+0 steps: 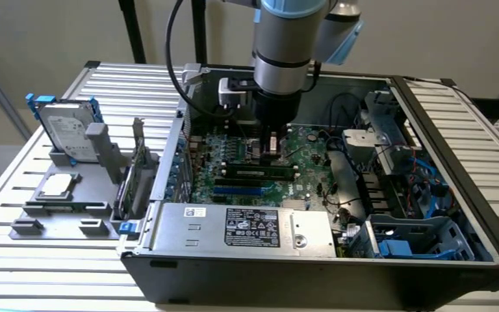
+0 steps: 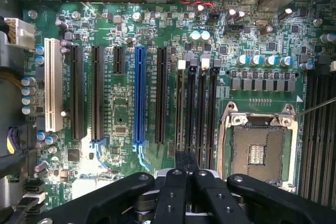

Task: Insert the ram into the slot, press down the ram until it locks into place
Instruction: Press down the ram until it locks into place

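Hovering claw point(image 1: 271, 144) above motherboard point(image 1: 306, 146), slatted table point(image 1: 50, 260).

An open black computer case point(image 1: 319, 273) lies on a ribbed metal desk point(image 1: 50, 260). Inside, the green motherboard point(image 1: 232, 156) sits at centre, with the silver power supply point(image 1: 241, 227) at its 6 o'clock and a blue drive cage point(image 1: 414, 244) toward 4 o'clock. Outside the case, at 9 o'clock, a grey fixture point(image 1: 59, 208) holds an upright hard drive point(image 1: 67, 133) and a flat processor chip point(image 1: 57, 186). On the motherboard, the empty processor socket point(image 2: 258, 148) lies at 1 o'clock from the long blue slot point(image 2: 139, 95), and a white slot point(image 2: 53, 85) at its 6 o'clock.
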`<state>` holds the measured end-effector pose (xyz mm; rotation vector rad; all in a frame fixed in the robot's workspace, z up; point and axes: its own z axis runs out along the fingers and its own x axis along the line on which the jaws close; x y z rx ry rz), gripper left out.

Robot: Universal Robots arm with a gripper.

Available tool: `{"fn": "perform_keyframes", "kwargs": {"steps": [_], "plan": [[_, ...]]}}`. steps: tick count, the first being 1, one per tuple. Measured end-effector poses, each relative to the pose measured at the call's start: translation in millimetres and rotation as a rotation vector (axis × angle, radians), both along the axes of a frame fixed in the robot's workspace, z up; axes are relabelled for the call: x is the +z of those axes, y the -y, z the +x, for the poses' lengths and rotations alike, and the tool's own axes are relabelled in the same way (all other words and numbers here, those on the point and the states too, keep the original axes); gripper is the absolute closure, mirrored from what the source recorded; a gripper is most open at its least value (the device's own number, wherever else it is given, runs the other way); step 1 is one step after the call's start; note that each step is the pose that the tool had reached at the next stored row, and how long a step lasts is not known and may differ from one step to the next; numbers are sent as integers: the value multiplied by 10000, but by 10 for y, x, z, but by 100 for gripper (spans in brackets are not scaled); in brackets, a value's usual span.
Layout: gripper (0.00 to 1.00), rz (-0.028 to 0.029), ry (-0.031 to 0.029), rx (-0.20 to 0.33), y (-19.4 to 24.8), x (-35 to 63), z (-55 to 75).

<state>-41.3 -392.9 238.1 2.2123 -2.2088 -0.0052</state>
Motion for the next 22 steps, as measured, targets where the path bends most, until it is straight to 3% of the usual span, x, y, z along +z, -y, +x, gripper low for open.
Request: {"fn": "perform_keyframes", "kwargs": {"steps": [18,20,22], "plan": [[90,-2,-2,1,-3,-122,-32],[90,21,10,0,-6,-75,-31],[90,0,-3,0,-4,24,-32]]}}
